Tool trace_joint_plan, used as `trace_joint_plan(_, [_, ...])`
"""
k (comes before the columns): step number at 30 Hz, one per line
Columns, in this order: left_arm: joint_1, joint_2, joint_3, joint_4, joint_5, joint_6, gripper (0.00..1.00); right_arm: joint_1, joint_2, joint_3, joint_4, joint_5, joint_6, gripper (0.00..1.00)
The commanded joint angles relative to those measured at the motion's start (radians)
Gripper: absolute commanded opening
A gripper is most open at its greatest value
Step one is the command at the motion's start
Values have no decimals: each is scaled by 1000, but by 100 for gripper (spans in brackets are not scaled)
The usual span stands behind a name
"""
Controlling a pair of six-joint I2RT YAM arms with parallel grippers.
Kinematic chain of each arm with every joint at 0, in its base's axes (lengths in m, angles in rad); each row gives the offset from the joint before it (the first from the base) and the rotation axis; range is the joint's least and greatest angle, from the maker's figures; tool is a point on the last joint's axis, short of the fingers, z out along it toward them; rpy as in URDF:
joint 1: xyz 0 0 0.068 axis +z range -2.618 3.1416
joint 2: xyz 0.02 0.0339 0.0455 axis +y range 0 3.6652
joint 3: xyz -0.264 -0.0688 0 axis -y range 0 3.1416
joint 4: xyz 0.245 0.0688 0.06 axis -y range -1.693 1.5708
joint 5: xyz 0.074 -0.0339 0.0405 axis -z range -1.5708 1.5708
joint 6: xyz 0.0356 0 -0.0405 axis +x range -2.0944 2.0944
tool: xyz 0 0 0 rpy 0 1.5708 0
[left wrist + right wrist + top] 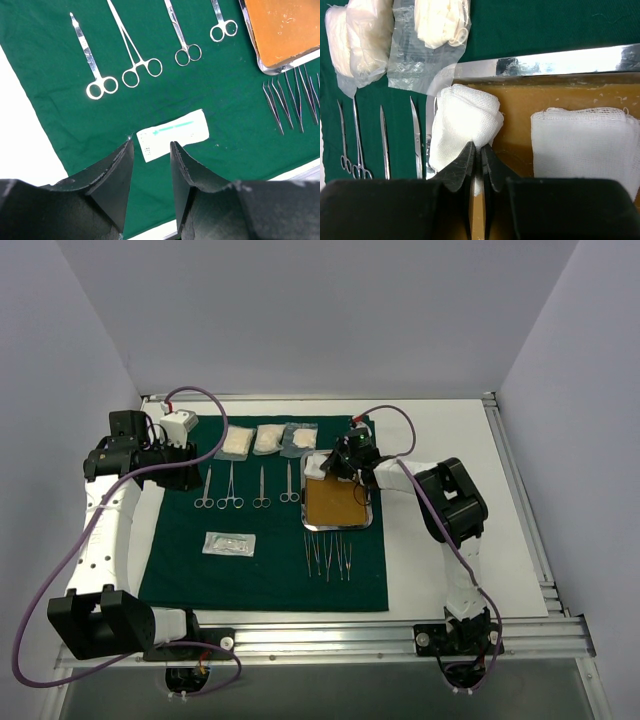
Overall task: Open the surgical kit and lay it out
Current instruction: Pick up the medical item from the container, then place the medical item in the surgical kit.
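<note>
White gauze (462, 117) sat pinched in the right claw (477, 150) over the tray (560, 62), while the left claw (151, 147) hung parted above green cloth (50, 75).

Top view looks down over the whole table (440, 430); both wrist views sit close above the drape (225, 90), sharing the clamps (86, 51).

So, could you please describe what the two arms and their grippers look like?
The left arm and right arm have white links, black joint housings and looping purple cables. The left gripper and right gripper have black, tapered fingers with scuffed edges.
</note>
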Motion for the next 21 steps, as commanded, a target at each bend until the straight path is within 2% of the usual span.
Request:
trace_joint_plan(1, [9,-13,21,29,15,-5,45,7,-87,-29,56,2,14,0])
trace_joint_plan(21, [9,-19,29,14,-21,15,44,44,-258,-109,76,32,-17,0])
